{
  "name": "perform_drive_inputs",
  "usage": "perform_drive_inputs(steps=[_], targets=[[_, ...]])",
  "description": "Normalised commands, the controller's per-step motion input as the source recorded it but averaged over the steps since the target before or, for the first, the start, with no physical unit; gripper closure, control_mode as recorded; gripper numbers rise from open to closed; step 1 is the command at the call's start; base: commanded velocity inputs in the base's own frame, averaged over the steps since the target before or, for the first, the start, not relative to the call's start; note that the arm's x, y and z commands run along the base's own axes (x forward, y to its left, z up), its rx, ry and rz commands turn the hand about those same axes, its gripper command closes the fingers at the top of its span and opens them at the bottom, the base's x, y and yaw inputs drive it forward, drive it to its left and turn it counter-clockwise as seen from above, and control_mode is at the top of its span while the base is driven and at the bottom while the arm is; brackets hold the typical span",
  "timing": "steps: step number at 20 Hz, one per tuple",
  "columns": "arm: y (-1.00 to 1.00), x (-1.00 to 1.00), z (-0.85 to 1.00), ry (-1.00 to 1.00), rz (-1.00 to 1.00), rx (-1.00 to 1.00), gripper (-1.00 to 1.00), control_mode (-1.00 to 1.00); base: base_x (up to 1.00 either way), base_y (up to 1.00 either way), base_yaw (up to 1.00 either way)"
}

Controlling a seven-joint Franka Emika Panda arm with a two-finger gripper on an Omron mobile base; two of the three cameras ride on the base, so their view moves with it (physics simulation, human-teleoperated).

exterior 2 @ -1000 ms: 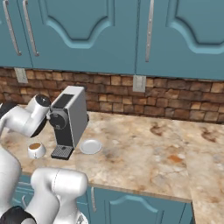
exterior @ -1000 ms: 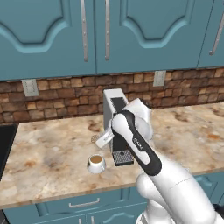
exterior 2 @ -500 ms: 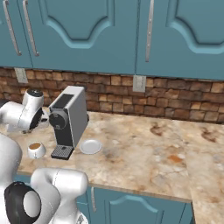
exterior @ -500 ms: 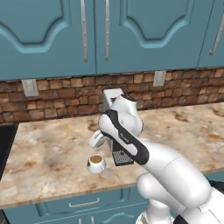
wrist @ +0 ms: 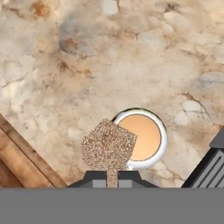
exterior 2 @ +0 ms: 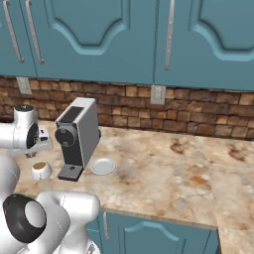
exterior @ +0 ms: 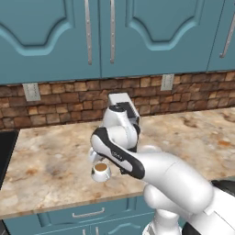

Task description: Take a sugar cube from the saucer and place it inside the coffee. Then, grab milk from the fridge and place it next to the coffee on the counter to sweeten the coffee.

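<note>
End effector (wrist: 111, 178) clamped on sugar cube (wrist: 108, 146), above coffee (wrist: 142, 139) rim, on counter (wrist: 87, 65).

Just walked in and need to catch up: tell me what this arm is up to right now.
The gripper is shut on the sugar cube and holds it above the counter, just beside and partly over the coffee. The cube isn't in the cup yet. The saucer lies bare on the other side of the coffee machine. The milk step hasn't begun.
</note>
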Motion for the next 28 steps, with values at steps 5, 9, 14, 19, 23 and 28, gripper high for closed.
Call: perform_drive_inputs(steps=[5,9,14,19,23,28], targets=[[0.0,0.14,-0.44,0.0,-0.01,-0.25,1.0,-1.0,0.0,0.0,0.0],[0.0,0.19,-0.24,0.0,-0.03,-0.15,1.0,-1.0,0.0,0.0,0.0],[0.0,0.02,-0.21,0.01,-0.02,-0.05,1.0,-1.0,0.0,0.0,0.0],[0.0,0.21,-0.11,0.0,-0.04,-0.06,-1.0,-1.0,0.0,0.0,0.0],[0.0,0.06,-0.03,0.0,-0.01,-0.01,-1.0,-1.0,0.0,0.0,0.0],[0.0,-0.57,0.24,-0.2,-0.06,0.0,-1.0,-1.0,0.0,0.0,0.0]])
